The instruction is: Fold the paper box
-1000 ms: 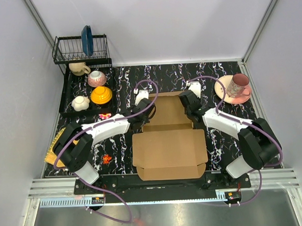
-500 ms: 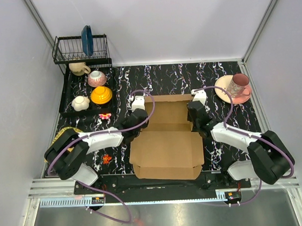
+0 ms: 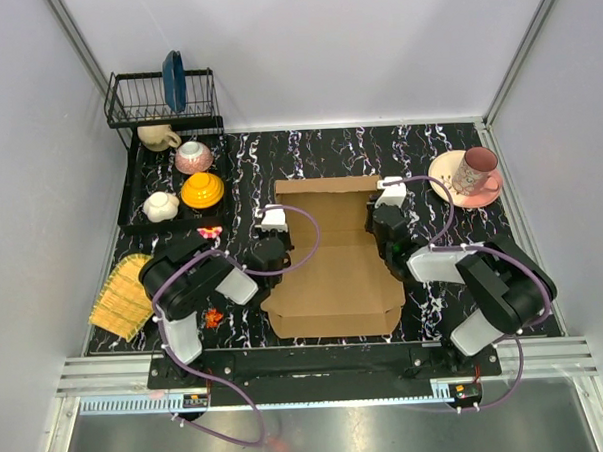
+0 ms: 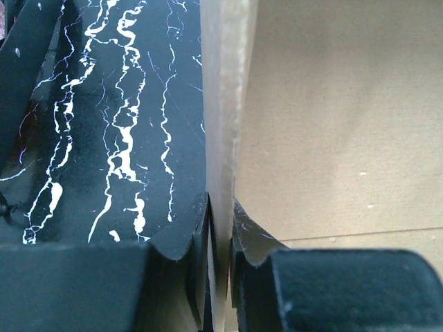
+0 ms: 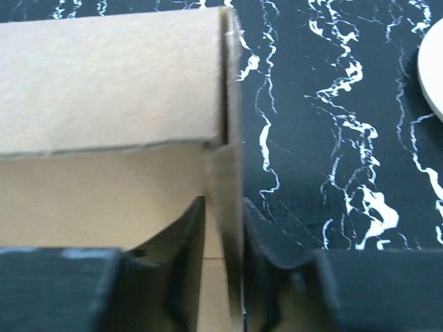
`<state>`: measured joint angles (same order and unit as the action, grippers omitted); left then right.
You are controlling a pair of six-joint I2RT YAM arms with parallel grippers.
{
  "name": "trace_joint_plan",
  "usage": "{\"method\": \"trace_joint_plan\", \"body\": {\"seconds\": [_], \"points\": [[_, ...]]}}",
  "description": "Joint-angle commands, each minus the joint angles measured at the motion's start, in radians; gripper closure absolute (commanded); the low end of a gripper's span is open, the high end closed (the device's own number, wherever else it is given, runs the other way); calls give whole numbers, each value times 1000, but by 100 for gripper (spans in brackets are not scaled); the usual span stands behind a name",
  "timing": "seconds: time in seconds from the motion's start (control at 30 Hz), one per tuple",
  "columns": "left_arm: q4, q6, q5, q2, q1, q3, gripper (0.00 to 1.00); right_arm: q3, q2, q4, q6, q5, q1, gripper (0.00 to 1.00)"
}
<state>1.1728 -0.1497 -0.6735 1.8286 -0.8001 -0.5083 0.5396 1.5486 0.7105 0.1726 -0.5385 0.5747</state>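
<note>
paper box (image 3: 334, 280) sits at the middle of the table (image 3: 328, 150), its near side close to the near edge, between the two arms. Side walls are up, and a flat panel runs out from its near side toward the near edge.
left gripper (image 4: 220, 207): on the box's left wall, one finger outside and one inside. Jaws narrow, both pads against the cardboard, so it's pinching the wall.
right gripper (image 5: 223, 204): same on the right wall near the far corner, but jaws opening around the cardboard. The folded far flap is just beyond the tips.
yellow woven mat (image 3: 119, 294) at the left edge, near end.
black tray (image 3: 130, 198) further along the left edge holds an orange bowl (image 3: 202, 190) and cups. Wire rack (image 3: 161, 100) with a blue plate (image 3: 174, 81) in the far-left corner.
pink mug (image 3: 476, 168) on a saucer (image 3: 441, 172) near the far-right corner.
</note>
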Motion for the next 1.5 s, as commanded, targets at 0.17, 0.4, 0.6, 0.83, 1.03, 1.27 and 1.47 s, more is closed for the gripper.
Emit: {"method": "trace_joint_plan", "body": {"seconds": [0.17, 0.4, 0.6, 0.83, 1.03, 1.27, 1.47], "points": [[493, -13, -23, 5, -42, 7, 83, -24, -99, -48, 114, 120, 17, 34], [493, 108, -129, -11, -67, -4, 83, -52, -428, -374, 165, 172, 16, 22], [492, 194, -231, -9, -88, -27, 84, -72, -691, -581, 182, 268, 17, 1], [487, 236, -258, -8, -99, -41, 83, -84, -858, -615, 255, 217, 16, 0], [487, 240, -261, -14, -109, -30, 83, 22, -648, -501, 359, 164, -13, 0], [485, 233, -256, -25, -113, -12, 83, 77, -447, -358, 430, 268, -130, 0], [482, 231, -239, -25, -114, -7, 83, 57, -420, -261, 433, 307, -186, 0]]}}
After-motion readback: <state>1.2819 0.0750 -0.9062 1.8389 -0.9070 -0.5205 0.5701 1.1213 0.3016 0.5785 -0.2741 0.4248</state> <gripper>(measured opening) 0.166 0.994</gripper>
